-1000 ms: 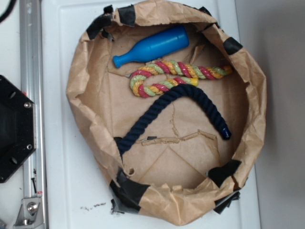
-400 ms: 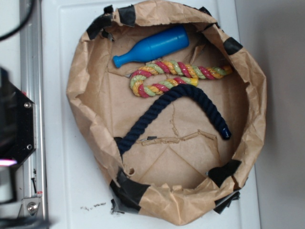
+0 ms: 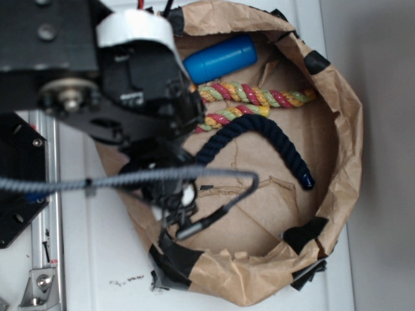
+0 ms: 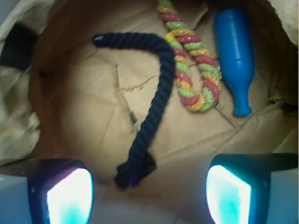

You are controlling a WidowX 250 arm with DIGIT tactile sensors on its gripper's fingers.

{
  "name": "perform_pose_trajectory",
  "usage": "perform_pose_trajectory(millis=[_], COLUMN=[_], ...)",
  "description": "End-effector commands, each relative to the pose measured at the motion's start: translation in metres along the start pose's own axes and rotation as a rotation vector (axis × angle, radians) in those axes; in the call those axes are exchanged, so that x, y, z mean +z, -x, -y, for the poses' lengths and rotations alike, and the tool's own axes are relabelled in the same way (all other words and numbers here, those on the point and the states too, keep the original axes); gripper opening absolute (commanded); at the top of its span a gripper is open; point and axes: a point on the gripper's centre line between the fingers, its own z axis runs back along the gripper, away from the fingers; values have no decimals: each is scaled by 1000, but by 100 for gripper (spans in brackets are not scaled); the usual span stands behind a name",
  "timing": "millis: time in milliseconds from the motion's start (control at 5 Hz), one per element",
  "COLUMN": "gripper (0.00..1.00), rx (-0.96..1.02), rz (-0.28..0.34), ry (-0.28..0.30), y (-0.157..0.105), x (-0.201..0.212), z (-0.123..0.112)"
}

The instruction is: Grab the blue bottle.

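Arm over the paper-lined basket (image 3: 337,162), bottle not yet held.

The gripper (image 4: 148,193) hangs above the basket's left side, its two fingers (image 4: 70,198) spread wide apart with nothing between them. The blue bottle (image 4: 236,56) lies on its side along the basket's far edge, flat on the brown paper and well apart from the gripper. Just beside it runs the multicoloured twisted rope (image 4: 191,70); the navy rope (image 4: 154,102) curves across the basket's middle, one end below the open fingers.
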Motion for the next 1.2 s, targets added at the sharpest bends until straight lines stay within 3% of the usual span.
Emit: perform_pose_trajectory(millis=[0,200,400,800,1000], gripper=[100,100,100,100,100], rx=[370,423,416,476,508], rz=[75,135,105,126,108], ry=[-22,-113,-127,-122,-164], y=[-36,-48,-63,-78,-76], x=[-15,-19,-25,-22,-44], z=[-37,-45,-39,-13,-21])
